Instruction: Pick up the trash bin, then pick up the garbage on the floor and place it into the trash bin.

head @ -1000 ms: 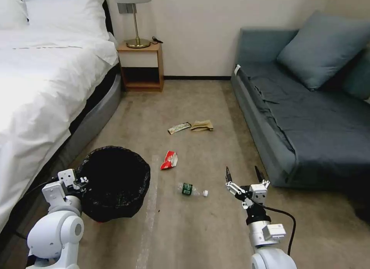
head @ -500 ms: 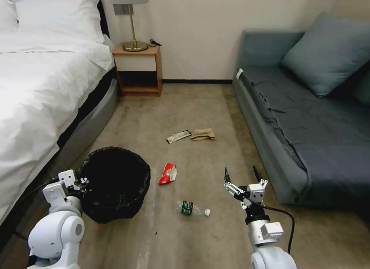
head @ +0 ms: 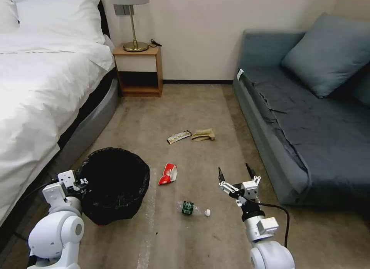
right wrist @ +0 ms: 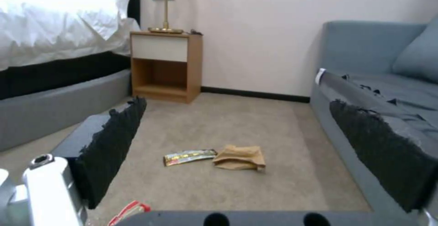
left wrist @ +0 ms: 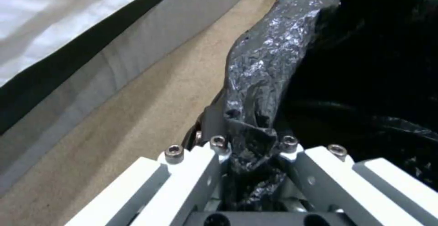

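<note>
Low at the frame's left, the left gripper (head: 80, 181) clamped its jaws on the trash bin (head: 113, 184) rim; the right gripper (head: 235, 175) gaped to the right of light, crushable bottle (head: 194, 209).

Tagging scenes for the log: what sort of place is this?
Likely a hotel-style bedroom: a bed with white linen, a nightstand with a lamp, a blue sofa, carpet.

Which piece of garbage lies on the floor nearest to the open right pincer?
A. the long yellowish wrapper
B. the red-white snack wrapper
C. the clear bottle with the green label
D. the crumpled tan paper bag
C: in the head view the clear bottle lies just left of the right pincer; every other piece is farther off.
</note>
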You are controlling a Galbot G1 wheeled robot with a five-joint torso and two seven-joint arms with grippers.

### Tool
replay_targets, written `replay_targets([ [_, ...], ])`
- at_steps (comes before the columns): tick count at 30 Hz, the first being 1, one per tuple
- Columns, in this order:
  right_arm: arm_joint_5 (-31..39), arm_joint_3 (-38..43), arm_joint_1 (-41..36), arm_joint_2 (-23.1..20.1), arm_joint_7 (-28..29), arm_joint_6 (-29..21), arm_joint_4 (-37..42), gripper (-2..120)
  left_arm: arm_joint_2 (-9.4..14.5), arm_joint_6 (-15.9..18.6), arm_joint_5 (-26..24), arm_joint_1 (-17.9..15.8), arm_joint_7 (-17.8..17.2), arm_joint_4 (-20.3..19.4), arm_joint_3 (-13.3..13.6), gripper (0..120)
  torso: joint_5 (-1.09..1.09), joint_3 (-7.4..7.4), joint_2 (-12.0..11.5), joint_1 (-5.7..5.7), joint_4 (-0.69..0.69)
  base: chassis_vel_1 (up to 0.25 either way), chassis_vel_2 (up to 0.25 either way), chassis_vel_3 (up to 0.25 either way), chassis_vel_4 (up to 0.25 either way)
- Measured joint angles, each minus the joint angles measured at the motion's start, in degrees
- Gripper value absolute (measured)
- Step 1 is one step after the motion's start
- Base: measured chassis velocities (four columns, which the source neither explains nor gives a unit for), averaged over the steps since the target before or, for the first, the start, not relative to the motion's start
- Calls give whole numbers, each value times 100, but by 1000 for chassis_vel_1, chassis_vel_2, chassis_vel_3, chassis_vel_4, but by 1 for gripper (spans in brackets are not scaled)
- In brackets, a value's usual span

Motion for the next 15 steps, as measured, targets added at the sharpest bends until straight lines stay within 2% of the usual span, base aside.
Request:
replay_targets([
  [6, -15, -42, 32, -33, -6, 17, -72, 100, -12, -18, 1, 19, 4, -3, -13, 4, 0, 0, 0, 0, 0, 0, 0, 0, 0],
  [11, -25, -84, 184, -197, -5, 17, -194, 100, -13, -26, 4, 16, 12, -4, -20, 4, 0, 0, 0, 0, 0, -69, 73, 73, -62],
  [15, 176, -285, 415, -690, -203, -262, -452, 100, -5, -33, 19, 8, 22, 20, 4, 4, -1, 1, 0, 1, -1, -29, 43, 41, -35],
])
